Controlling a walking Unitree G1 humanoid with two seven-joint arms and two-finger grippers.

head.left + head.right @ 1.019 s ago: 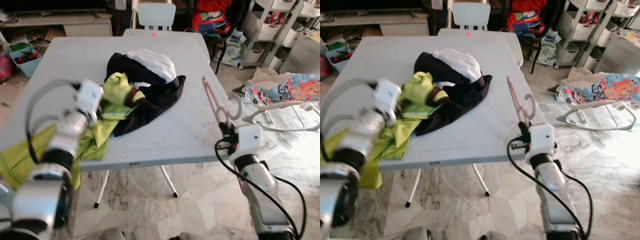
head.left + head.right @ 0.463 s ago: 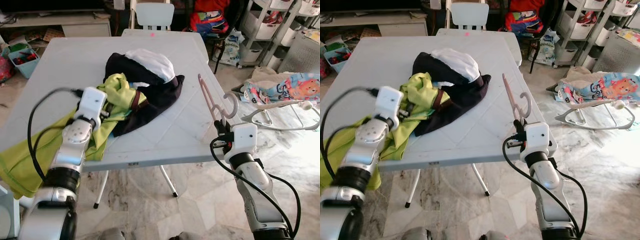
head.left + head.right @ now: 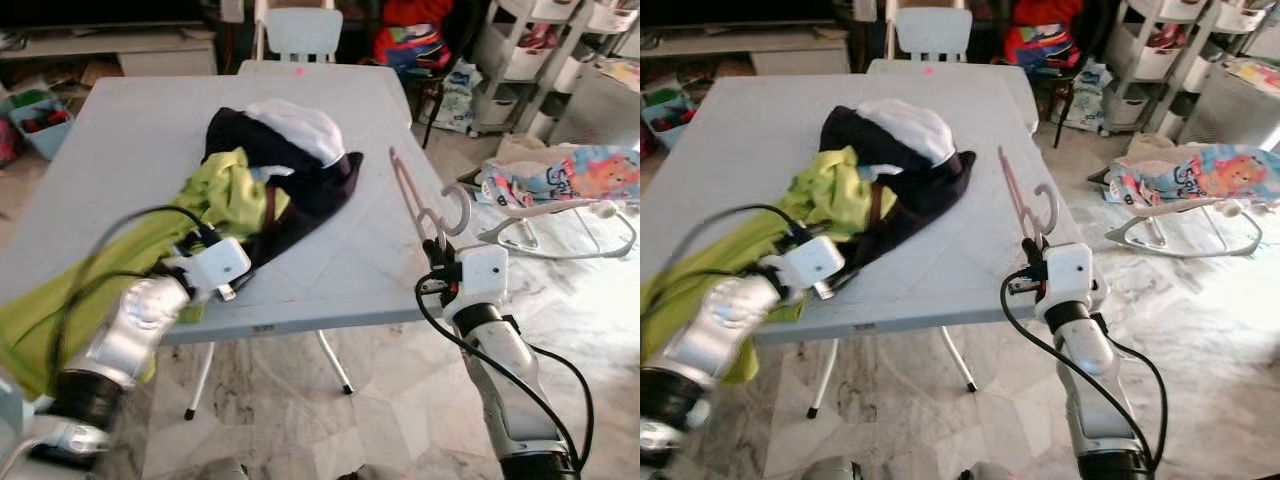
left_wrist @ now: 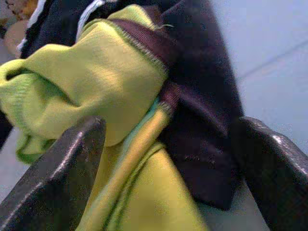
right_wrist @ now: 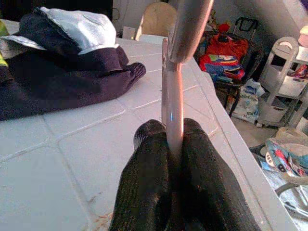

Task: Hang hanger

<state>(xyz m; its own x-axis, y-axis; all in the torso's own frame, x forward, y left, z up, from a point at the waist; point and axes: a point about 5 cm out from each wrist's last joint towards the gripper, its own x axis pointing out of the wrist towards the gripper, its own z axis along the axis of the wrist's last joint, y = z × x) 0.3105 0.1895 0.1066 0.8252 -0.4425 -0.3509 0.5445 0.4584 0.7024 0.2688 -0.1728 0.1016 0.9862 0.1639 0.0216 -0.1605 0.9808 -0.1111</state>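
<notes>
A pink plastic hanger (image 3: pixel 424 203) stands tilted above the table's right edge, its hook (image 3: pixel 459 205) pointing right. My right gripper (image 5: pixel 171 140) is shut on its lower bar, just off the front right corner of the grey table (image 3: pixel 130 130). My left gripper (image 4: pixel 168 159) is open near the table's front edge. Its fingers (image 4: pixel 62 178) straddle the lime-green garment (image 3: pixel 222 195) and the hem of a dark garment (image 3: pixel 305 185). The green garment trails off the table's left side. A white garment (image 3: pixel 300 125) lies on top of the dark one.
A white chair (image 3: pixel 305 30) stands behind the table. A baby bouncer (image 3: pixel 560 185) sits on the marble floor to the right, with white shelving racks (image 3: pixel 520 50) behind it. A blue bin (image 3: pixel 40 110) is at the far left.
My left arm has swung down and toward the table's front edge, off the top of the green garment. The right gripper and hanger have shifted slightly left.
</notes>
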